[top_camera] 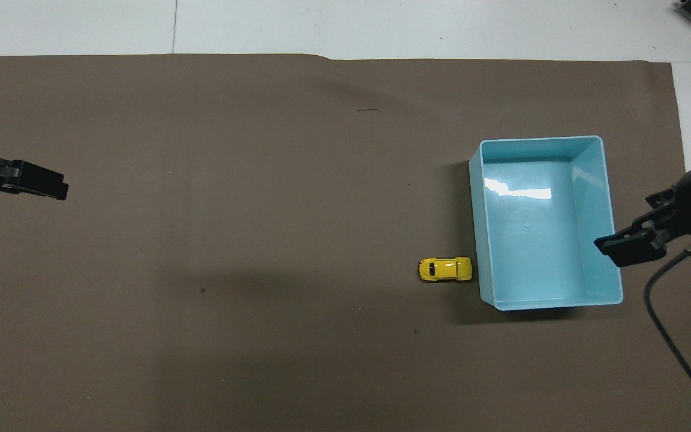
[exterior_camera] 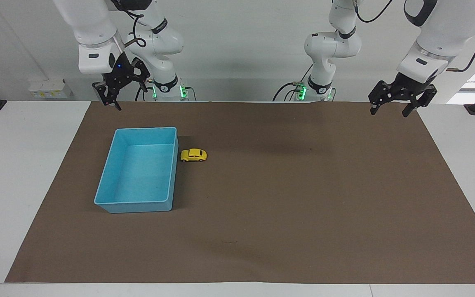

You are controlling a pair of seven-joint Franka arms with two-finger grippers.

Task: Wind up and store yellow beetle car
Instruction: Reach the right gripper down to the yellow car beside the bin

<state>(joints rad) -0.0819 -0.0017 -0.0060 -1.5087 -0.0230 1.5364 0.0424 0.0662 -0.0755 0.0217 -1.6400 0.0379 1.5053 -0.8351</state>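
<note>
Eyes on the yellow beetle car (exterior_camera: 193, 155) (top_camera: 445, 269) first: parked on its wheels on the brown mat (exterior_camera: 287, 214) (top_camera: 261, 240), untouched. Sits just beside the long wall of the blue tray (exterior_camera: 174, 173) (top_camera: 475, 228), at three o'clock from the tray in the facing view. Lies side-on to the camera there, with one end pointing at the tray wall. Whether touching that wall or a hair apart, hard to call. Nothing gripping it.

Over to the right hand (exterior_camera: 124, 93) (top_camera: 627, 249): up in the air over the mat's edge by the robots, at about eleven o'clock from the tray in the facing view. Turned at a slant, fingers spread apart, holding nothing. From overhead, overlaps the tray's rim toward the right arm's end of the desk (exterior_camera: 23, 173), yet plainly high above it.

Now the left hand (exterior_camera: 388, 112) (top_camera: 45, 183): hanging over the mat's corner at the left arm's end, at roughly two o'clock from the car in the facing view and well apart from it. Fingers pointing down, wide open, nothing between them.
</note>
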